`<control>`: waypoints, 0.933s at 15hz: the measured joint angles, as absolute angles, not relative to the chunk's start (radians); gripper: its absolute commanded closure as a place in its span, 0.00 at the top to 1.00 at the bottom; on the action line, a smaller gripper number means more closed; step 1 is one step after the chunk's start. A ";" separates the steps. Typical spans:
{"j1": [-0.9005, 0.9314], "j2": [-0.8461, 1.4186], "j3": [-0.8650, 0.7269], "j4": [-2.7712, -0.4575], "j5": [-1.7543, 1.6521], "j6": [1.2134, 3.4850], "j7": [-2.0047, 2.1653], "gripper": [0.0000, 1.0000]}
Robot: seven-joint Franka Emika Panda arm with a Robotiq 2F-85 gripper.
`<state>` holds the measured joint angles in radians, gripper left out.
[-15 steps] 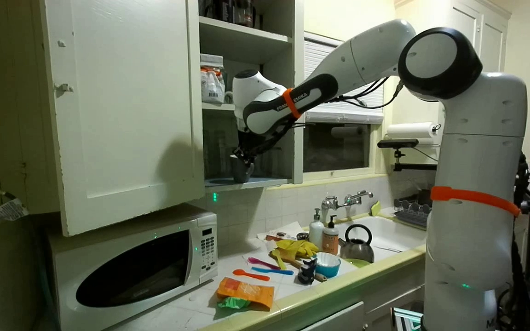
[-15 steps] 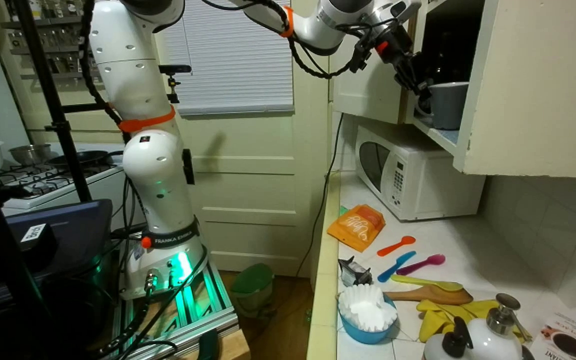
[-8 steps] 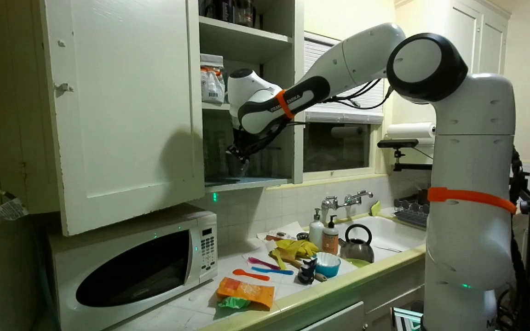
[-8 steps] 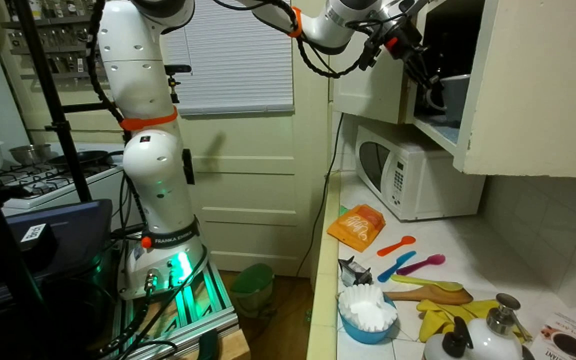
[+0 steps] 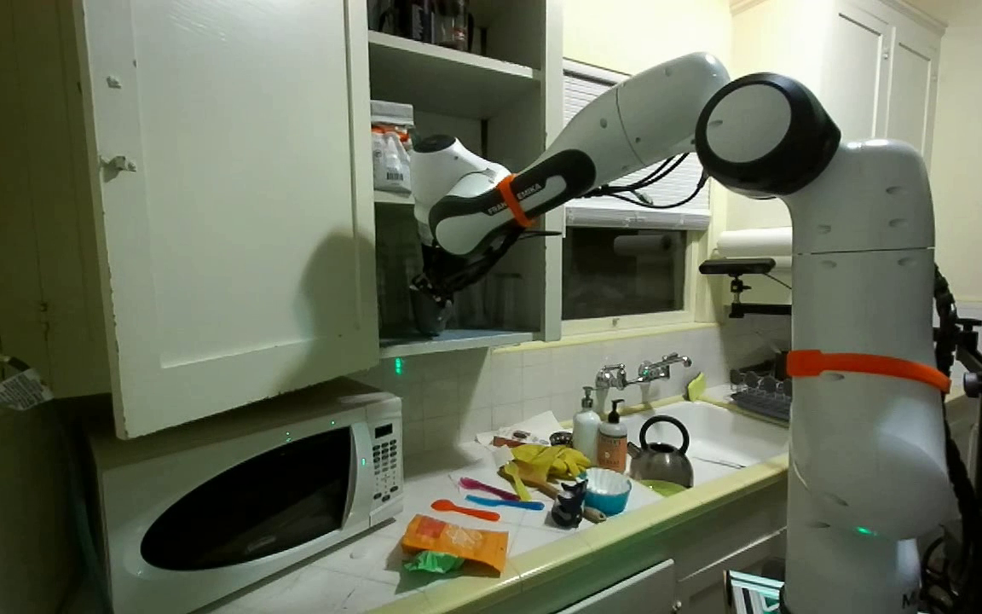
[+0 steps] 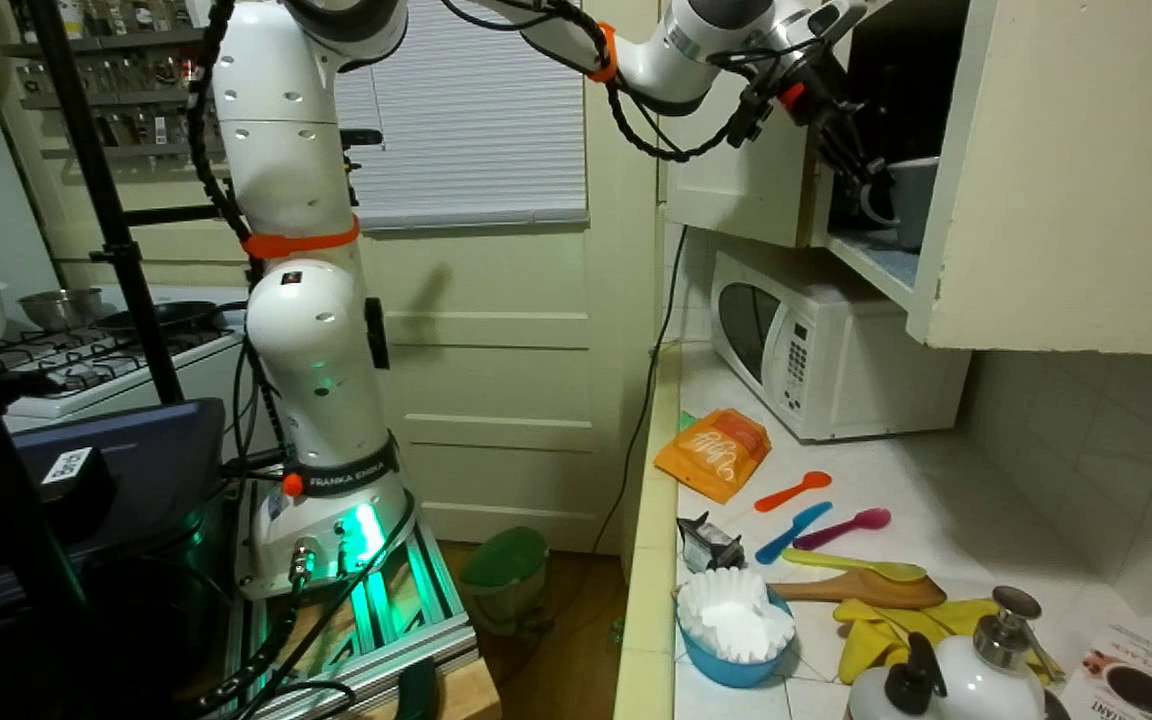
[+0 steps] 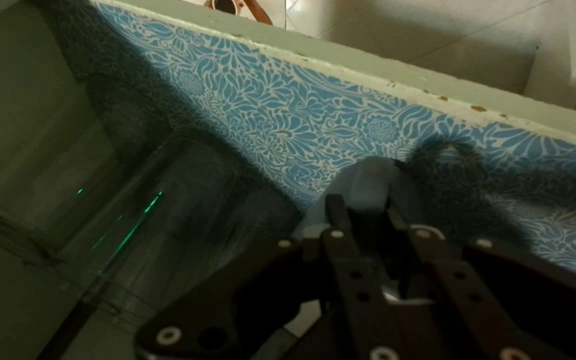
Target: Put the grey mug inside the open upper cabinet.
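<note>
The grey mug (image 6: pixel 916 200) is inside the open upper cabinet (image 6: pixel 1076 180), just above or on its lowest shelf; I cannot tell if it touches. In an exterior view the mug (image 5: pixel 431 319) shows dark below my gripper (image 5: pixel 433 294). The cabinet door (image 5: pixel 235 188) stands open to the left there. In the wrist view my gripper (image 7: pixel 366 212) has its fingers on both sides of the mug's handle (image 7: pixel 369 187), with the handle filling the gap. The mug's body is partly hidden behind the fingers.
Clear glassware (image 7: pixel 138 235) stands beside the mug on the blue-patterned shelf liner (image 7: pixel 278 105). The shelf's front edge (image 7: pixel 368 67) is close. A bag (image 5: pixel 390 162) sits on the shelf above. The microwave (image 5: pixel 269 486) is below, with utensils and an orange pouch (image 6: pixel 714 455) on the counter.
My gripper and the mug have moved deeper into the cabinet, to the left in one exterior picture. The mug rose slightly, then came down a little. The handle stays with the gripper.
</note>
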<state>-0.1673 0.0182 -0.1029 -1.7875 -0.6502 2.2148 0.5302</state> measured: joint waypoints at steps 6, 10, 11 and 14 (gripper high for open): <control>-0.163 0.031 -0.106 -1.775 -0.650 2.215 0.531 0.23; -0.160 0.033 -0.107 -1.760 -0.650 2.214 0.531 0.60; -0.159 0.033 -0.107 -1.756 -0.650 2.214 0.532 0.67; -0.159 0.033 -0.107 -1.747 -0.650 2.214 0.532 0.91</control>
<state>-0.1587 0.0325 -0.1074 -1.7465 -0.6504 2.2143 0.5325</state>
